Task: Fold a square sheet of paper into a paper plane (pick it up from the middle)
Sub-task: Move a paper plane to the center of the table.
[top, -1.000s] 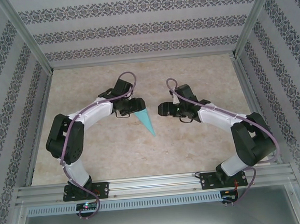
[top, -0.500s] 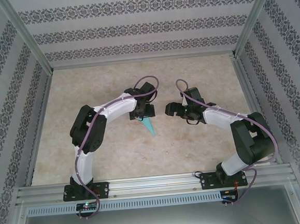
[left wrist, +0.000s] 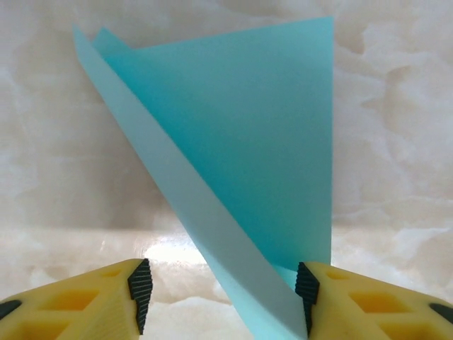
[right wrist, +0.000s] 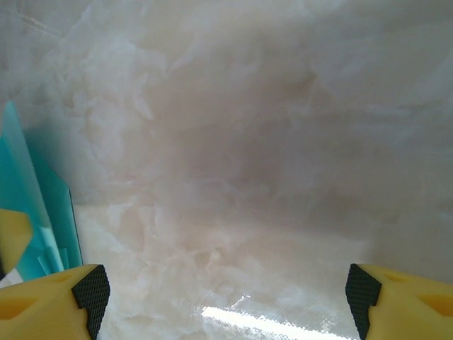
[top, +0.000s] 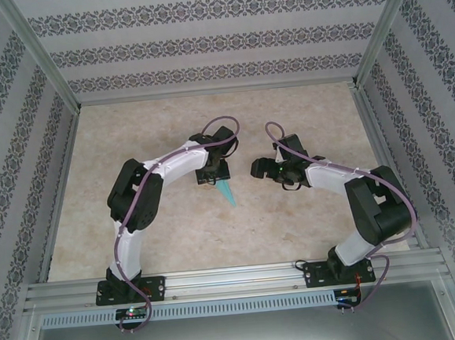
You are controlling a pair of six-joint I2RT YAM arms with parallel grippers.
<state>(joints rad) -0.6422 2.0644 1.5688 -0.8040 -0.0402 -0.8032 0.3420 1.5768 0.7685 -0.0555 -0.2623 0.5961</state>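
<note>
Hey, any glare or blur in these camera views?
Left wrist: a bright glare patch on the table beside the paper plane, which looks sharp. Right wrist: a glare streak low on the table, far marble soft. Top external: even light, nothing washed out.

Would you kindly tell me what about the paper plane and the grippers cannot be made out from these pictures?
Top external: the far end of the paper plane is hidden under the left gripper.
Left wrist: the plane's lower end runs off the bottom edge; whether the nearer pad touches it is unclear.
Right wrist: the plane is cut by the left edge.
Top external: the right gripper is too small to judge its jaws.
</note>
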